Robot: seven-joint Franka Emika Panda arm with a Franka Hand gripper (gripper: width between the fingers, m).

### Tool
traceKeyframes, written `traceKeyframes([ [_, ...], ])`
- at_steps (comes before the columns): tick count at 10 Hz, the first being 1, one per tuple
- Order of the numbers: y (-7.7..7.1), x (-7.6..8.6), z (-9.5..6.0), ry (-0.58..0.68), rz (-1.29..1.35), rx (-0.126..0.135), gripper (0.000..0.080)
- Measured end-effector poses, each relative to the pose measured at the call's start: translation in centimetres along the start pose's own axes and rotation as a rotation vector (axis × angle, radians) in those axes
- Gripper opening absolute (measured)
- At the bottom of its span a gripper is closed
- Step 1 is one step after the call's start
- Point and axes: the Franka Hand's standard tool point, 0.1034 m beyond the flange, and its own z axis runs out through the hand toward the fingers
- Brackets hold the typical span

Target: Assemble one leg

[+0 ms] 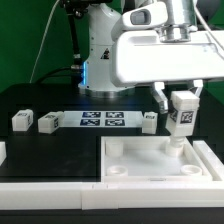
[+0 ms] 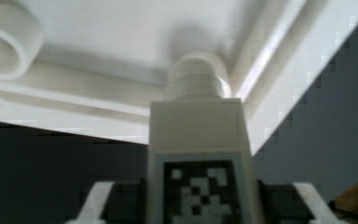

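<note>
Tool (image 1: 181, 106) was clamped on the leg (image 1: 181, 117), which it held upright with the marker face toward the exterior camera. The leg's lower peg was at the far corner of the white tray piece (image 1: 150, 172), on the exterior view's right; seated or only touching, couldn't tell. In the wrist view the leg (image 2: 201, 130) pointed into that tray corner (image 2: 291, 60). Spare legs (image 1: 47, 122) lay on the black tabletop (image 1: 60, 100) around the marker board (image 1: 103, 120).

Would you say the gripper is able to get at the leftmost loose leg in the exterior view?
Probably not yet: the gripper is shut on a different leg, upright at the tray's corner. The leftmost leg lies in the open, so the way looks free once the held leg is released.
</note>
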Motion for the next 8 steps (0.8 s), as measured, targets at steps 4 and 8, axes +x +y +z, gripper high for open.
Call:
traceKeyframes([
  [4,-1.4,2.3,1.8,0.006,0.058,0.019,0.0291],
  [8,-0.6,1.3,3.7,0.021,0.007,0.006,0.0291],
])
